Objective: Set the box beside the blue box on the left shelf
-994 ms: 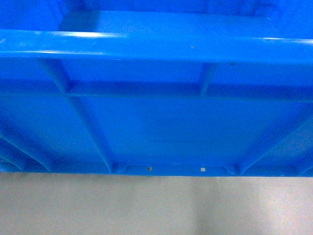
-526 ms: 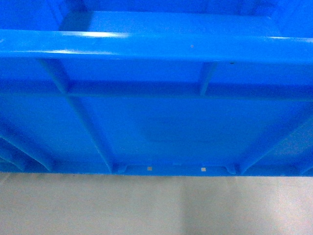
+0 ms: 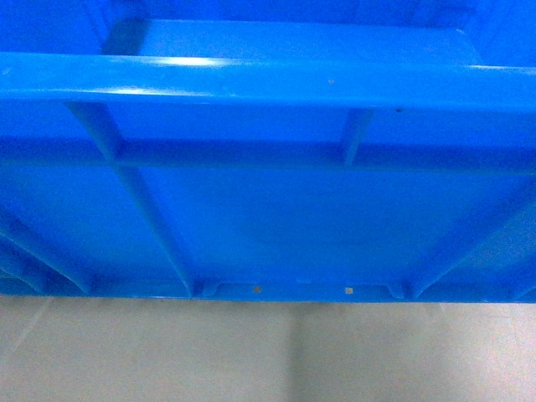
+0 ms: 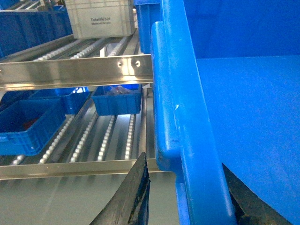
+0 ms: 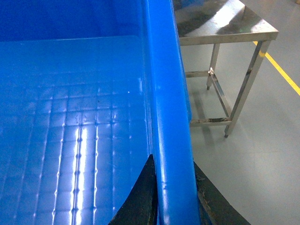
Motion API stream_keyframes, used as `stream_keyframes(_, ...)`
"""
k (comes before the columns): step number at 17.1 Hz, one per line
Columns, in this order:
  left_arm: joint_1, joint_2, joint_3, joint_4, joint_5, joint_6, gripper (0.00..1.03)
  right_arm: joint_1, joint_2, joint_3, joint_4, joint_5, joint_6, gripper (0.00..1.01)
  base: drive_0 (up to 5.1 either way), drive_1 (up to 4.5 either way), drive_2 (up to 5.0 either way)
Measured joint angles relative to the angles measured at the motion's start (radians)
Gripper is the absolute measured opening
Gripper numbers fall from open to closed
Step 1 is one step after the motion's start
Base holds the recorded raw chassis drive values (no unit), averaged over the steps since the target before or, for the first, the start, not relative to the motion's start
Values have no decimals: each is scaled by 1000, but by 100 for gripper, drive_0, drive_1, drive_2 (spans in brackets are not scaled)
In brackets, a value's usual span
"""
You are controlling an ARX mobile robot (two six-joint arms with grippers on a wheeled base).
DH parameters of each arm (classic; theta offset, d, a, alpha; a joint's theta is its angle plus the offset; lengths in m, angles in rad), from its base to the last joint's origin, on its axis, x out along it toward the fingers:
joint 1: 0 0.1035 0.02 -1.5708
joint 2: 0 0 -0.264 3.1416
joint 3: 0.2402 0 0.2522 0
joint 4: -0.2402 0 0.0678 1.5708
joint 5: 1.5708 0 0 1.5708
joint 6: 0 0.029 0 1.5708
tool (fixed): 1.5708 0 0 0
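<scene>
Box [image 3: 268,209] fills nearly the whole head view: its thick rim runs across the upper part of the frame, its ribbed side wall below that, and a band of grey floor [image 3: 268,352] along the bottom. Against the pictures from a second ago, slightly more of the interior shows above the rim and the floor band looks much the same, so the crate has hardly shifted. I judge it is held off the floor and carried, not yet set down.

Left wrist view: the box rim and handle lip [image 4: 168,103] run down the middle and right of the frame. The left gripper [image 4: 187,192] straddles that wall at the bottom, one dark finger [image 4: 136,192] outside and another just showing inside, so it seems clamped on the box. The left shelf [image 4: 93,136] lies at centre left, its roller lanes holding a small blue box [image 4: 117,99] and a larger blue bin [image 4: 28,124] at the left edge. The carried crate is near the shelf's front edge but not on the rollers.

Right wrist view: the right gripper [image 5: 173,197] pinches the opposite rim at bottom centre, with a steel table [image 5: 225,28] at upper right.
</scene>
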Motion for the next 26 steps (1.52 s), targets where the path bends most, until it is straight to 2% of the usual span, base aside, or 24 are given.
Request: stream_keyframes(26,0,0,0,4,0,0,32,0,-4,0,2,0,0,10,-497,243,243)
